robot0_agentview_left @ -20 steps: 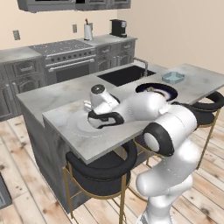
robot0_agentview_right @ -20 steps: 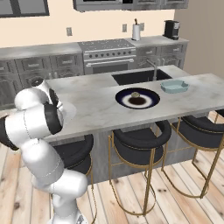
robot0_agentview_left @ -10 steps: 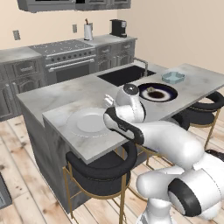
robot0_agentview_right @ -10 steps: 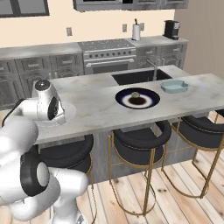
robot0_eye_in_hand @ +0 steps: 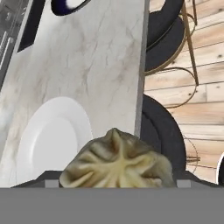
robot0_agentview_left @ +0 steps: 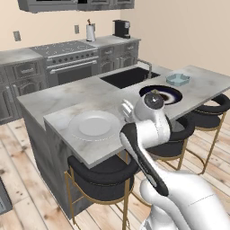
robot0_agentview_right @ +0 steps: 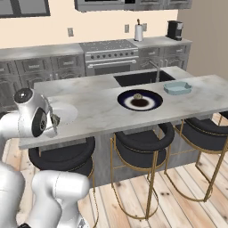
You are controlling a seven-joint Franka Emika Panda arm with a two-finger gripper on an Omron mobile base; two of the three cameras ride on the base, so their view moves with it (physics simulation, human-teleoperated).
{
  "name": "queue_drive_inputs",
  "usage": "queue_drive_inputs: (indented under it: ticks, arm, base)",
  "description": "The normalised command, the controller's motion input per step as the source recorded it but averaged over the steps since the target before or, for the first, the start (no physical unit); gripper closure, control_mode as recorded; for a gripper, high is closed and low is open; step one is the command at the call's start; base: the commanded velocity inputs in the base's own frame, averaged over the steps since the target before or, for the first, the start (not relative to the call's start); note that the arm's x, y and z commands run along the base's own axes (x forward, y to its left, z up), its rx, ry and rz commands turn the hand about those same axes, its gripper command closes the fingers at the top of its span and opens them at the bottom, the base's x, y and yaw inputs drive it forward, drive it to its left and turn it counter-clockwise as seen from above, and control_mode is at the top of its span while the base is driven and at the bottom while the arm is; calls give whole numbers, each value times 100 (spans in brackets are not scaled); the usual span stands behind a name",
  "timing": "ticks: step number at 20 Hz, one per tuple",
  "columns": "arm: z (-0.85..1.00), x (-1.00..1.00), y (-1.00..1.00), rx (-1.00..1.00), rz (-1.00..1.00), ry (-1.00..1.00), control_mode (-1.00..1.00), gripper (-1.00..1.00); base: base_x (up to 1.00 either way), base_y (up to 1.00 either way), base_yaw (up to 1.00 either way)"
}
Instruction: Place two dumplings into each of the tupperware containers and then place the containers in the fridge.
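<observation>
Hand view, kitchen island: a pleated tan dumpling (robot0_eye_in_hand: 116, 162) sits pinched at the bottom of the frame, the gripper's (robot0_eye_in_hand: 114, 181) tips hidden under it, held above the marble counter (robot0_eye_in_hand: 100, 57) beside the bare white plate (robot0_eye_in_hand: 52, 135). Over the past second the arm has swung away from that plate, where its hand was bent low, and risen toward the middle of the island; the wrist now hangs over the counter edge in the left base view, between the white plate (robot0_agentview_left: 92, 126) and the dark-blue plate (robot0_agentview_left: 173, 95). The white plate is empty, which suggests the lump in the hand came off it.

One more dumpling (robot0_agentview_right: 138, 96) rests on the dark-blue plate (robot0_agentview_right: 151, 104), near its middle. The pale teal-blue container (robot0_agentview_right: 177, 87) waits beyond, toward the far end of the counter, close to the sink (robot0_agentview_right: 140, 78); it appears to be empty, though its inside is hard to read. The second, whitish tub and the fridge cannot be made out here.

The carry has evidently just begun: the likely next step is a long reach across the dark-blue plate to the teal tub. With no dumpling seen in that tub and the fridge trips ahead, the job looks to be in its early stage.
</observation>
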Motion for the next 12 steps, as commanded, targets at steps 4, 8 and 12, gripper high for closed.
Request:
queue_drive_inputs:
  ticks: [4, 8, 12]
  arm:
    - [6, -62, -86, 3, -21, 0, -100, 100]
    - [0, -46, -100, 8, -9, 0, -100, 100]
    - [0, -21, -100, 8, -1, 0, -100, 100]
  base:
    - [0, 0, 0]
    - [0, 0, 0]
    - [0, 0, 0]
